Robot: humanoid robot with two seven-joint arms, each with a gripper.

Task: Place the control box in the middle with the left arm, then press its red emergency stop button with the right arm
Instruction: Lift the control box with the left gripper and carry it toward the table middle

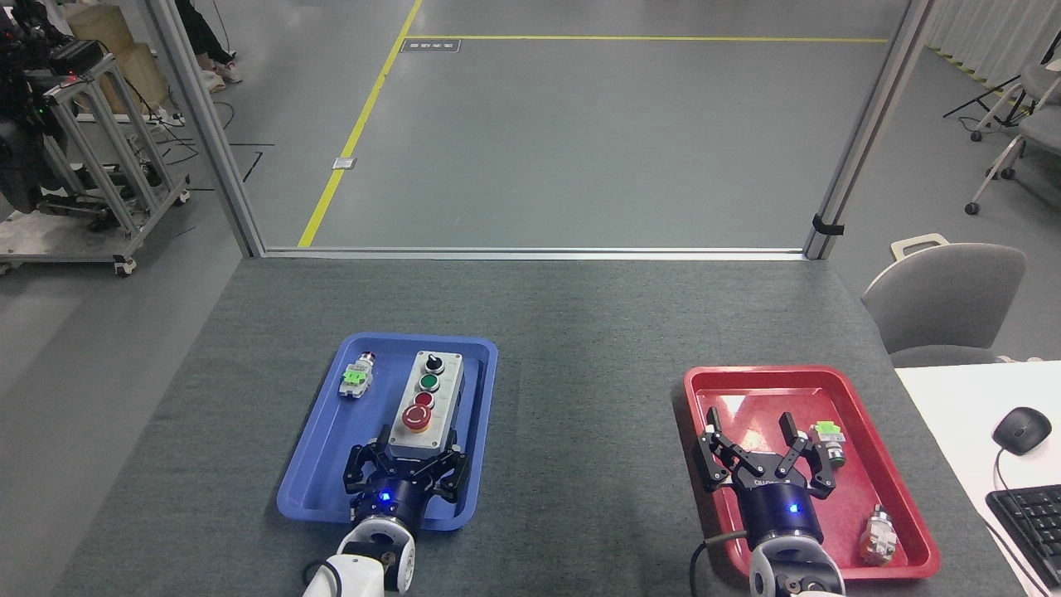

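Note:
The control box (431,390), light grey with a black base, lies lengthwise in the blue tray (319,431) at the left of the table. Its large red emergency stop button (416,417) is the control nearest me, behind it a small red button, a green button and a black knob. My left gripper (406,458) is at the box's near end, open, its black fingers spread to either side of that end; I cannot tell whether they touch it. My right gripper (753,431) hovers open over the red tray (870,431), holding nothing.
A small push-button part with a green tag (356,376) lies in the blue tray left of the box. Two similar parts (829,439) (879,535) lie in the red tray. Grey table mat spans between the trays. A chair (945,298) and a white desk with mouse (1021,429) stand at right.

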